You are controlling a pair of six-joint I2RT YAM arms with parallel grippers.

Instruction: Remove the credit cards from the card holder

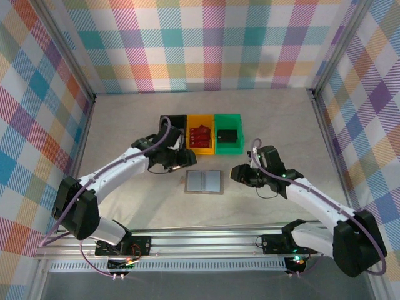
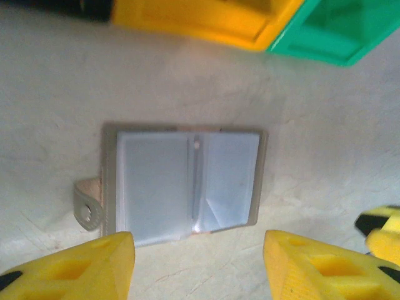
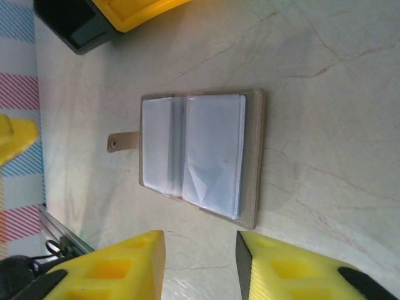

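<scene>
Card holder lies open flat: grey, glossy clear pockets, small snap tab. Left gripper & right gripper flank it, jaws spread, empty.

Card holder reachable fr above; bins close behind.

High overview; wrist close-ups sharing card holder

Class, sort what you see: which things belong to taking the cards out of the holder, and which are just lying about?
Job: card holder, open flat; red cards; dark card; left gripper; right gripper.
Lying about: black bin; yellow bin, holding the red cards; green bin, holding the dark card.
</scene>
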